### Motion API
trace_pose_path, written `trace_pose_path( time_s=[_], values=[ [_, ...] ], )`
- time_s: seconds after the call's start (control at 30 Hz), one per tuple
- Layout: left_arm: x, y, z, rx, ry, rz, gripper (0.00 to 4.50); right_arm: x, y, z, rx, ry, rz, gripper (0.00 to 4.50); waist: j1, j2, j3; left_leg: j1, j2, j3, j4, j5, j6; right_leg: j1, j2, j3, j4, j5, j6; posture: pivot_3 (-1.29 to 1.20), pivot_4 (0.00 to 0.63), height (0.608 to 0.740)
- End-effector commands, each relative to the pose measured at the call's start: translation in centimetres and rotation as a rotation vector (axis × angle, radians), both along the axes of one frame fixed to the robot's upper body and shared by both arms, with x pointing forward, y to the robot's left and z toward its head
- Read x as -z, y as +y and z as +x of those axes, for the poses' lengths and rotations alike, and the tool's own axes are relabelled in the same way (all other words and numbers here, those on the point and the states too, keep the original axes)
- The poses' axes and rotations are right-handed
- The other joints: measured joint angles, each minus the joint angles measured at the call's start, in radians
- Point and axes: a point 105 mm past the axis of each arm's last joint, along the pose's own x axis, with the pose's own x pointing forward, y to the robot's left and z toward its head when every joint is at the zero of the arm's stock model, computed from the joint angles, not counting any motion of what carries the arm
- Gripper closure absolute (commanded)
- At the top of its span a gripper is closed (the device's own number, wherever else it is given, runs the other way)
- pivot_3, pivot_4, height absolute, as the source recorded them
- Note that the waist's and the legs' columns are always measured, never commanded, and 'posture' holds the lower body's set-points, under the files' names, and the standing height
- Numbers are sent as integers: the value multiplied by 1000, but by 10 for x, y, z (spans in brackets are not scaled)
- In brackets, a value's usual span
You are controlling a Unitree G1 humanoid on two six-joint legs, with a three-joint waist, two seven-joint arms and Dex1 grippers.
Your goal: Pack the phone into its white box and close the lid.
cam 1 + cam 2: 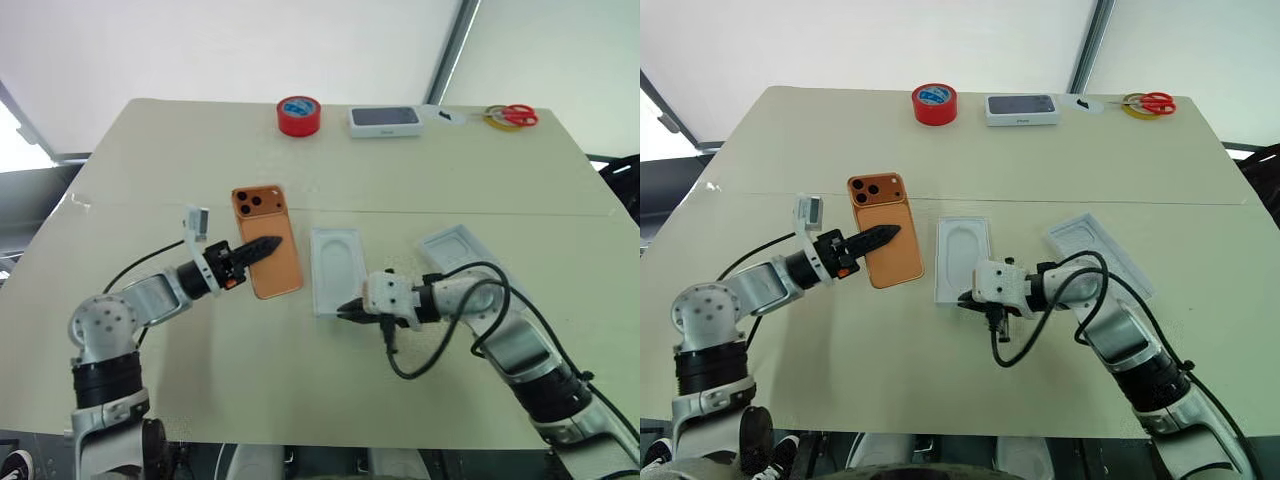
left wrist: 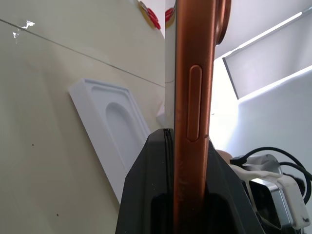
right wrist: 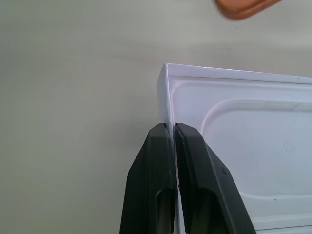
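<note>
Right gripper (image 1: 347,311) pinched the near wall of the white plastic box (image 1: 337,268); flat orange phone (image 1: 267,240), clamped in left gripper (image 1: 268,245), hung just left, axes parallel.

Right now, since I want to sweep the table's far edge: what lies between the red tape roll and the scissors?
In the left eye view, a small white box with a dark top and a small white scrap lie between the red tape roll and the scissors.

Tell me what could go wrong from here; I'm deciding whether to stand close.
The left pincer grips the phone only from one side, so it could slip or twist free. The right pincer pinches a thin wall of the white insert, which may flex or drag across the table.
</note>
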Motion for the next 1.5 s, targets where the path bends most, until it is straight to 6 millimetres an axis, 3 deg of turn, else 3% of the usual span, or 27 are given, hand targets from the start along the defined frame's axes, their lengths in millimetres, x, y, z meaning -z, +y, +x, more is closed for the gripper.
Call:
trace_pose_path(
  time_s=[0.03, 0.17, 0.27, 0.4, 0.53, 0.67, 1.1, 1.27, 1.37, 1.5],
  values=[
    [-7, -14, 2, 46, -16, -30, 4500, -12, 8, 5, 26, -49, 4, 4420, -1, -1, 0, 0, 0, 0, 0, 0, 0, 0, 0, 0, 0, 0, 0, 0, 150, 730],
    [-5, -20, 7, 54, -3, -46, 4500, -16, 18, 0, 21, -20, 47, 4420, -1, -2, 1, 0, 0, 0, 0, 0, 0, -1, 1, 0, 1, 0, 0, 0, 150, 730],
    [-7, -22, 12, 60, -27, -51, 4500, -20, 18, -8, -10, -7, 76, 3453, 0, -2, 1, 0, 0, 0, 0, 0, 0, -1, 1, 0, 1, 0, 0, 0, 150, 730],
    [-5, -24, 15, 78, -17, -63, 4500, -35, 5, -10, -31, -14, 116, 1440, 1, -2, 2, 0, 0, 0, 1, 0, 0, 0, 1, 0, 1, 0, 0, 0, 150, 730],
    [3, -31, 16, 131, 1, -58, 4500, -47, -21, 6, 36, -25, 142, 1440, 1, -2, 2, 0, 0, 0, 1, 0, 0, 0, 1, 0, 1, 0, 0, 0, 150, 730],
    [9, -41, 24, 173, 24, -52, 4500, -37, -67, 37, 168, -110, 25, 1440, 5, -3, 2, 0, -1, 1, 1, 0, 0, 0, 1, -1, 1, 0, 0, 0, 150, 730],
    [27, -71, 37, 270, 65, -18, 4500, -31, -68, 39, 180, -143, 24, 1440, 2, -3, 3, -1, 1, 2, 1, 1, -1, -1, 3, 0, 1, 0, 1, 0, 150, 730],
    [25, -73, 35, 302, 99, -47, 2387, -31, -71, 38, 192, -145, 24, 1392, 3, -3, 3, -1, 1, 1, 2, 1, -1, 0, 3, 0, 1, 0, 1, 0, 150, 730],
    [37, -78, 35, 314, 118, 95, 896, -30, -68, 39, 200, -145, 36, 1392, 2, -3, 3, 0, 1, 1, 2, 1, -1, 0, 3, 0, 1, 0, 1, 0, 150, 730],
    [35, -80, 34, 338, 123, 169, 896, -31, -63, 40, 195, -151, 45, 1392, 1, -3, 3, 1, 1, 1, 2, 1, -1, 2, 3, 0, 1, 0, 1, 0, 150, 730]
  ],
)
